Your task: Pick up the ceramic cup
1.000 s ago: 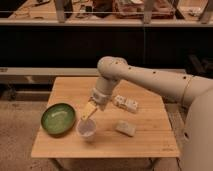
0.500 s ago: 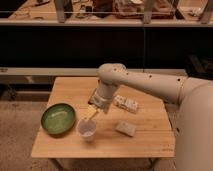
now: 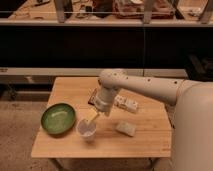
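Observation:
The ceramic cup (image 3: 86, 129) is small, round and whitish-lavender. It stands upright on the wooden table (image 3: 145, 142) near the front edge, just right of the green bowl (image 3: 58, 119). My gripper (image 3: 93, 117) points down at the end of the white arm. Its tip is right at the cup's upper right rim. I cannot tell whether it touches the cup.
A white packet (image 3: 126, 104) lies on the table behind my wrist. A small pale block (image 3: 125, 128) lies to the right of the cup. A dark shelf unit (image 3: 100, 45) stands behind the table. The floor lies to the left.
The arm has come down a little, bringing the gripper closer to the cup's rim. The cup and the bowl have not moved.

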### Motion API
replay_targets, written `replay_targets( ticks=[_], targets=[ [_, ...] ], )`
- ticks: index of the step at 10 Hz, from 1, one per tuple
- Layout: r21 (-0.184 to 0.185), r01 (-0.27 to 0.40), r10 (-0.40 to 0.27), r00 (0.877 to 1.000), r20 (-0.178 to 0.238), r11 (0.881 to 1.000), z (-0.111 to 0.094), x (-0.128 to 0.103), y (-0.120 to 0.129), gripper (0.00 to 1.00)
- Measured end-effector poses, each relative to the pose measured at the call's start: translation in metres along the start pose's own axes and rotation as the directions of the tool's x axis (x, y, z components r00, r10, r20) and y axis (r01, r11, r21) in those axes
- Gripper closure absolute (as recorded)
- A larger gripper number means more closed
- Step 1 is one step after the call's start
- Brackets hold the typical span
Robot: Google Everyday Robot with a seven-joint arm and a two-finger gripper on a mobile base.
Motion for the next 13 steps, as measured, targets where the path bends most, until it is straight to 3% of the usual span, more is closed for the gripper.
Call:
replay_targets(
  ticks=[3,5,7,8,9,13],
  targets=[
    [-0.024,0.022,-0.021,1.0,0.021,0.999,0.02,-0.003,0.002,0.5],
    [-0.066,0.027,-0.024,0.999,0.046,0.997,0.037,-0.006,0.001,0.72],
    [-0.076,0.024,-0.02,0.998,0.055,0.997,0.046,-0.006,-0.004,0.9],
    [-0.049,0.019,-0.017,0.999,0.042,0.999,0.042,-0.003,-0.018,0.99],
    [-0.03,0.023,-0.022,0.999,0.024,0.999,0.031,0.002,-0.031,1.0],
    [0.02,0.08,-0.079,0.996,-0.037,0.997,-0.05,0.014,-0.093,1.0]
  ],
)
